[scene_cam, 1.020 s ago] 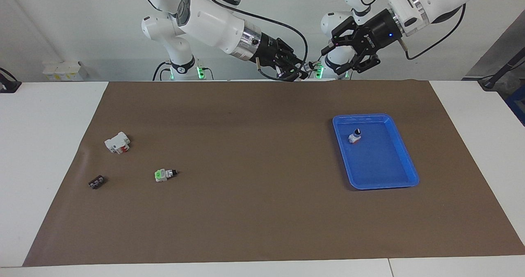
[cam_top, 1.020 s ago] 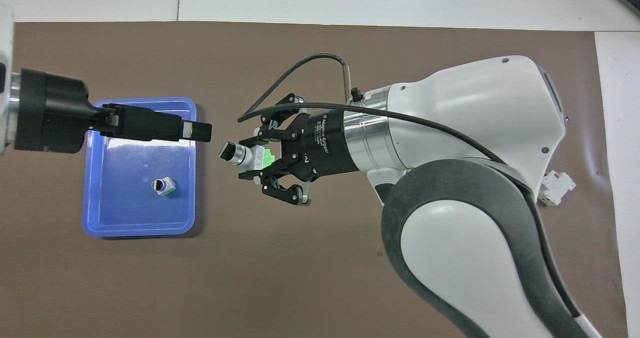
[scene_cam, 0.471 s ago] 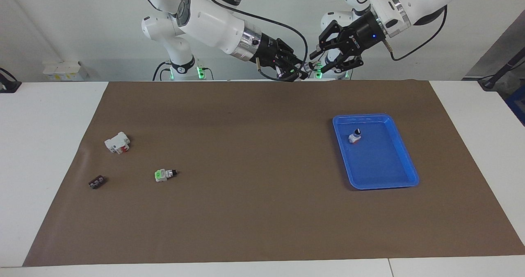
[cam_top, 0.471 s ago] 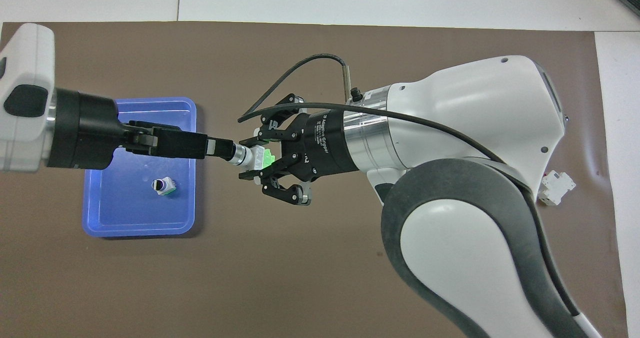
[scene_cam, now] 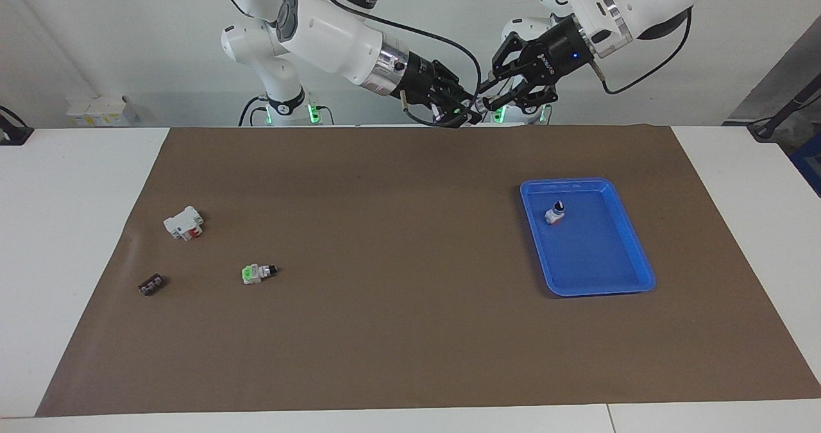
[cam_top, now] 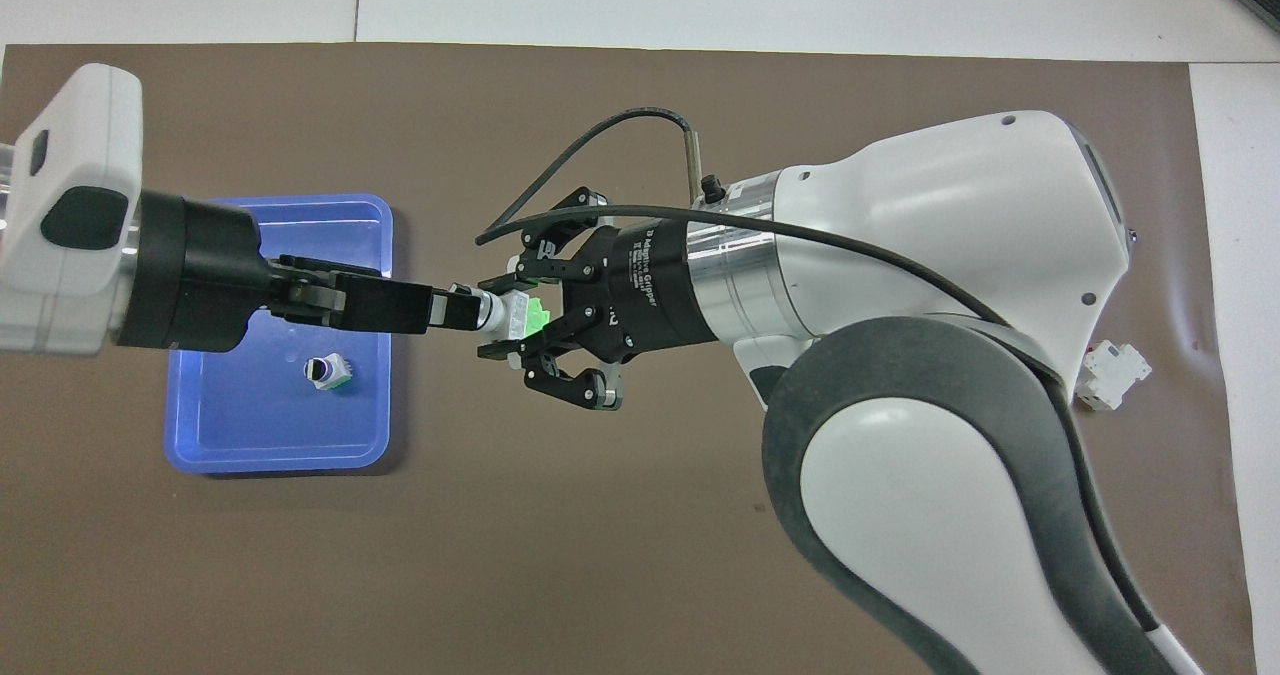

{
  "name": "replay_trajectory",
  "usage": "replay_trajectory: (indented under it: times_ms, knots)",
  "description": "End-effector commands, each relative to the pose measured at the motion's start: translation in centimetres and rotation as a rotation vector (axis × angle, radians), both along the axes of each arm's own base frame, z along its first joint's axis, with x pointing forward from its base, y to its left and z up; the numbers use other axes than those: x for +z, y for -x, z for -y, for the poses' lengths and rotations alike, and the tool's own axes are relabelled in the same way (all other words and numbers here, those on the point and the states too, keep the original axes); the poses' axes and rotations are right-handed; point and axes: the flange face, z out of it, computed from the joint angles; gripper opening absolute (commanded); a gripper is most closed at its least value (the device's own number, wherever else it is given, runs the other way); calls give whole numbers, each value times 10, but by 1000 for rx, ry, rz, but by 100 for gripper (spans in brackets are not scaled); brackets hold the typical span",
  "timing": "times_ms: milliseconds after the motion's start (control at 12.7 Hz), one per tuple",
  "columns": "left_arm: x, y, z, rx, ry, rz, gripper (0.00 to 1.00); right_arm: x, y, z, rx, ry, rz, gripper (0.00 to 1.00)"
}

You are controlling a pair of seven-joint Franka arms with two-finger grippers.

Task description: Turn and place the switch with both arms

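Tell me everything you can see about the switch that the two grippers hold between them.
The switch is small, with a white-grey body that looks like plastic, a bright green block at one end and a knob at the other. It lies level in the air. The right gripper is shut on its green end; the left gripper fingers cover the knob end.

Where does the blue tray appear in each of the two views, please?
Facing view: the blue tray lies on the brown mat, toward the left arm's end of the table.
Overhead view: the blue tray shows partly under the left gripper.
Shared landmark: the small switch with a black knob inside it.
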Motion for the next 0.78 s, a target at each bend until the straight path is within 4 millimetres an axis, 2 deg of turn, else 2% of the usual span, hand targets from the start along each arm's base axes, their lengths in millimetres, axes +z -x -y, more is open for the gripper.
replay_trajectory:
  times_ms: [0,235,392,706]
  knots:
    - [-4,10,-4,-3,14,-9,42,4,-2,1,-1,13,-18,0]
    - [-1,9,-9,12,16,0,38,3,-3,1,-2,14,-21,0]
    - [-1,8,-9,19,17,0,28,4,-2,1,-3,13,-21,0]
    - [0,5,-8,36,18,16,27,3,-3,1,-5,14,-25,0]
